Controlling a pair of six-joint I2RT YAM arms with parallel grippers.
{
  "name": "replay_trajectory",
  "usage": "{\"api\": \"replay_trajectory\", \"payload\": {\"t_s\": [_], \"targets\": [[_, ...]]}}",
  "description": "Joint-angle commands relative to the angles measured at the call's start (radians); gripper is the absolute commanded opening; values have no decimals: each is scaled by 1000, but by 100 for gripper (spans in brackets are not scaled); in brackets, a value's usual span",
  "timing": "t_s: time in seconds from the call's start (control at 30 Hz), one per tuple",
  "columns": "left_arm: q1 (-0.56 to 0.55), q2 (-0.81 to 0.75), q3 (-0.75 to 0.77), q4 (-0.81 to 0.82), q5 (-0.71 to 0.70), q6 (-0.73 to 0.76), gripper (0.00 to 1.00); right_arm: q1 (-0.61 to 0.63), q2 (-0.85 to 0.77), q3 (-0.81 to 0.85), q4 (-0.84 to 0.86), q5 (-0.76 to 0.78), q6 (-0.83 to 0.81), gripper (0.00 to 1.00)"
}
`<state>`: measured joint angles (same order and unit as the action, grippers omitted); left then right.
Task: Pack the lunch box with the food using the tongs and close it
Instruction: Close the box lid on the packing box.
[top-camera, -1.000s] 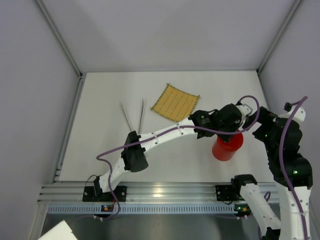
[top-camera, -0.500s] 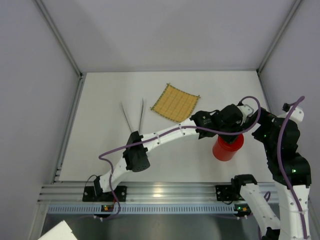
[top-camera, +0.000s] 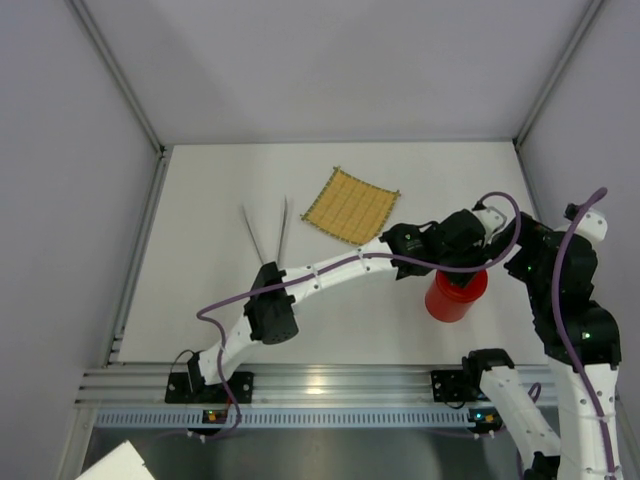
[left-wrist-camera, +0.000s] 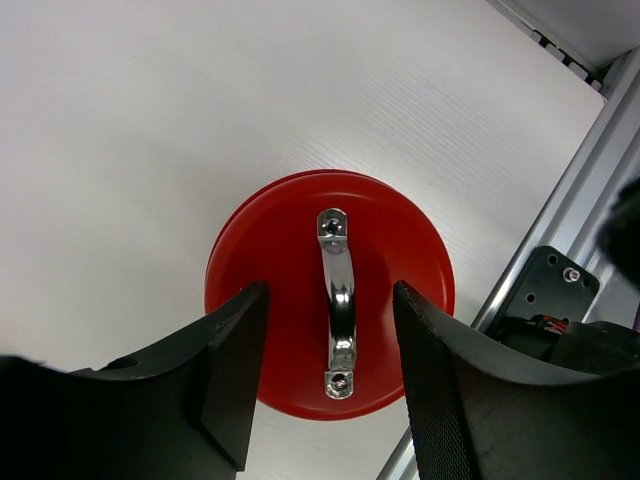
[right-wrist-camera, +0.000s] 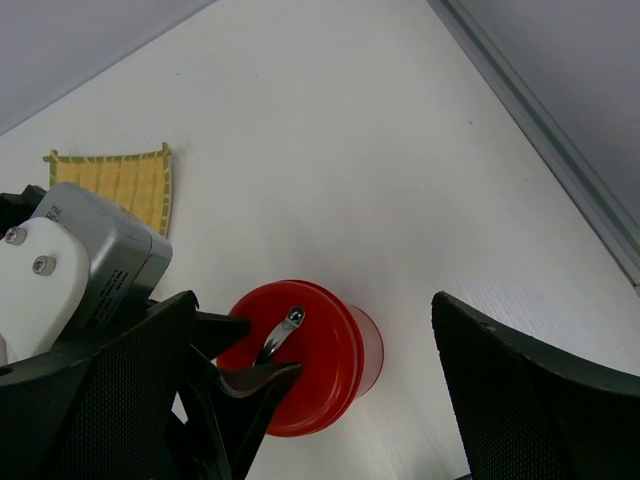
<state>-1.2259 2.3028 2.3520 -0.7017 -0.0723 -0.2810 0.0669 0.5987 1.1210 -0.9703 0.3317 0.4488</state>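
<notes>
Nearest our bases, at about 4 o'clock on the white table (top-camera: 200, 190), stands the tall bright red plastic lunch box (top-camera: 455, 298). Its round red lid is on, with the curved silver metal handle (left-wrist-camera: 340, 330) running across the top. Our left gripper (left-wrist-camera: 329, 292) hangs right above that lid, its black fingers (left-wrist-camera: 225, 370) apart on either side of the handle and not touching it. Our right gripper (right-wrist-camera: 315, 300) is at 3 o'clock of the box, held above it with its jaws spread wide and nothing between them. Farther out, toward 10 o'clock of the box, the thin silvery-grey metal tongs (top-camera: 252, 232) lie flat in a narrow V. Beyond them, at 12 o'clock of the table, lies the yellow woven square mat (top-camera: 350, 205), well apart from the box.
</notes>
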Motion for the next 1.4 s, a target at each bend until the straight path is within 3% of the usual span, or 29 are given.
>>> {"api": "replay_trajectory", "payload": {"t_s": [0.0,0.53,0.9,1.07,1.37], "targets": [[-3,-74,-16,33,-52,19,58,-12,15,56,-5,47,5,99],[22,-223,-169,108,-123,23,58,-13,45,95,-42,139,27,100],[34,-272,-238,126,-98,14,57,-19,131,-6,-27,300,155,99],[34,-278,-255,128,-87,13,57,-58,156,-70,11,300,192,99],[34,-289,-278,140,-72,11,56,-265,190,-213,116,103,168,62]]}}
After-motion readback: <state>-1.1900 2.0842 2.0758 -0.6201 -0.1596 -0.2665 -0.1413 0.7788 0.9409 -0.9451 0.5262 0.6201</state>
